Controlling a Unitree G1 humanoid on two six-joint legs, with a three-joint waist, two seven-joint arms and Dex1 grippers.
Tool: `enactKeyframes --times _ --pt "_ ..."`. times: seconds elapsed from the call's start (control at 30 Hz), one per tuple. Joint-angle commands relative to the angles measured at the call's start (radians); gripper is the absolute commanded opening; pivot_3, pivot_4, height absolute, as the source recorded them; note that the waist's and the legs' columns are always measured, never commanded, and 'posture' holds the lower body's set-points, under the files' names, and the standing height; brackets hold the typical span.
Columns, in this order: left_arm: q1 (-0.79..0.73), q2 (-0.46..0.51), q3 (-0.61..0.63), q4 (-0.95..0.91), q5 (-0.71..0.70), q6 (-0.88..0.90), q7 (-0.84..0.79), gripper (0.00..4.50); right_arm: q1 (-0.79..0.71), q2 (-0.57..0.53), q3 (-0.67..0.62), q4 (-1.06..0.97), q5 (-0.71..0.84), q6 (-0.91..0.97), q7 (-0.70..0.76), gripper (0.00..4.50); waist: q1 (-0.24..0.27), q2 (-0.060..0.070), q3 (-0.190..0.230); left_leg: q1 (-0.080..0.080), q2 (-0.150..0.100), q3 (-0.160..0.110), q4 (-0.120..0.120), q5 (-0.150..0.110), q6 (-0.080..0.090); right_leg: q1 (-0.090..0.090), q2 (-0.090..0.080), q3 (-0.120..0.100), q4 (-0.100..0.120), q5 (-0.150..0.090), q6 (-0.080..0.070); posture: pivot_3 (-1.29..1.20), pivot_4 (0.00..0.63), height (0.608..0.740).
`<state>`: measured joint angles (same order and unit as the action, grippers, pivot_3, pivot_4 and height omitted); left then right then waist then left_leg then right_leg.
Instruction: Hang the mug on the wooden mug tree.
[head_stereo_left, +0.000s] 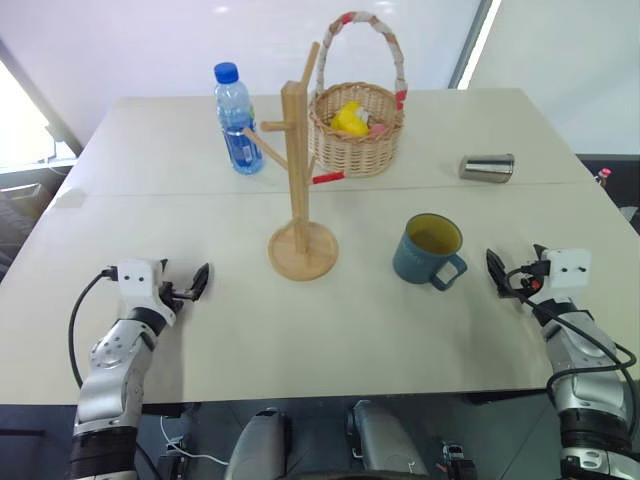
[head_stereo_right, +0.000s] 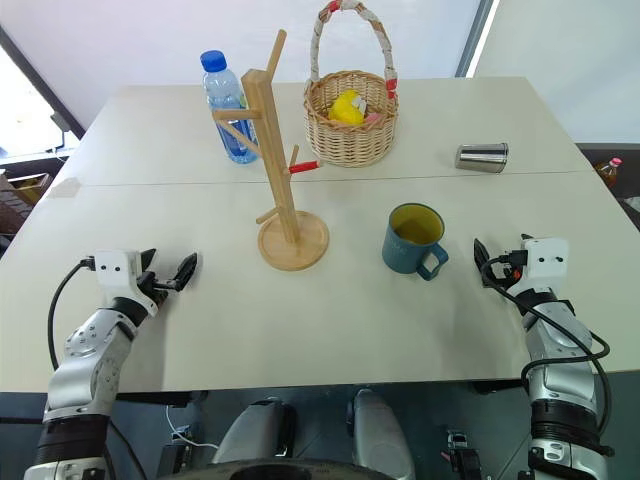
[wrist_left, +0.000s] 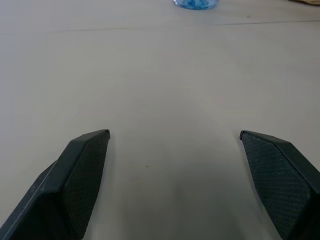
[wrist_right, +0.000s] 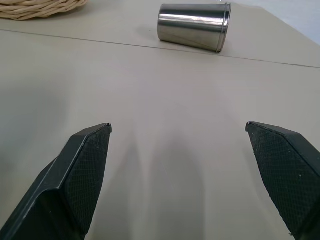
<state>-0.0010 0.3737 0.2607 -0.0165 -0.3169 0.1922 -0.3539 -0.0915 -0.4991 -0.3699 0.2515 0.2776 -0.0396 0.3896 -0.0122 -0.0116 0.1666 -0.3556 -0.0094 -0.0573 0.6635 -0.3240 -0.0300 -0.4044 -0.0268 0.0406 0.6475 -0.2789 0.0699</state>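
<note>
Beige table (head_stereo_left: 330, 330) under bright window; mug (head_stereo_left: 428, 250) beside wooden mug tree (head_stereo_left: 299, 190); both fingers spread.

In the left wrist view the water bottle (wrist_left: 195, 3) is cut off at the frame's edge, leaving its blue base. In the right wrist view the wicker basket (wrist_right: 42, 7) is likewise cropped to a strip of woven base. In the head views the wooden mug tree (head_stereo_left: 296, 180) hides part of the basket's side; the basket's yellow contents (head_stereo_left: 350, 117) cannot be identified.
</note>
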Motion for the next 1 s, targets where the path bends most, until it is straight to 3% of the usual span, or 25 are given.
enactKeyframes --times 0.03,0.37,0.7,0.83,1.0 --pt "0.007 0.007 0.005 -0.038 -0.01 -0.008 -0.026 4.5 0.011 -0.021 -0.039 -0.022 0.003 -0.022 -0.004 4.46 0.0 0.0 0.0 0.0 0.0 0.0 0.0 0.0 0.0 0.0 0.0 0.0 0.0 0.0 0.0 0.0 0.15 0.74" --pt "-0.014 0.022 -0.041 -0.077 -0.07 -0.009 -0.194 4.5 0.122 -0.024 -0.08 -0.13 0.01 -0.011 -0.004 4.46 0.002 0.0 0.0 0.0 0.0 0.0 0.0 0.0 0.0 0.0 0.0 0.0 0.0 0.0 0.0 0.0 0.15 0.74" --pt "-0.03 0.112 -0.252 -0.165 -0.119 0.055 -0.519 4.5 0.444 -0.057 -0.055 -0.514 0.072 0.071 0.152 4.46 -0.001 0.001 0.0 0.001 0.0 0.0 0.0 0.0 0.0 0.001 0.0 0.0 0.0 0.0 0.0 0.0 0.15 0.74" --pt "-0.06 0.123 -0.327 -0.186 -0.101 0.052 -0.575 4.5 0.477 -0.006 0.026 -0.631 0.041 0.109 0.117 4.46 -0.002 0.001 0.0 0.001 0.001 0.0 0.0 0.0 0.0 0.001 0.002 0.0 0.0 0.0 0.0 0.0 0.15 0.74" --pt "-0.093 0.085 -0.407 -0.258 -0.106 0.058 -0.581 4.5 0.404 0.136 0.122 -0.641 -0.075 0.102 -0.049 4.46 0.001 0.001 0.0 0.001 0.001 0.0 0.001 0.0 0.0 0.001 0.001 0.0 0.0 -0.001 0.0 0.0 0.15 0.74"
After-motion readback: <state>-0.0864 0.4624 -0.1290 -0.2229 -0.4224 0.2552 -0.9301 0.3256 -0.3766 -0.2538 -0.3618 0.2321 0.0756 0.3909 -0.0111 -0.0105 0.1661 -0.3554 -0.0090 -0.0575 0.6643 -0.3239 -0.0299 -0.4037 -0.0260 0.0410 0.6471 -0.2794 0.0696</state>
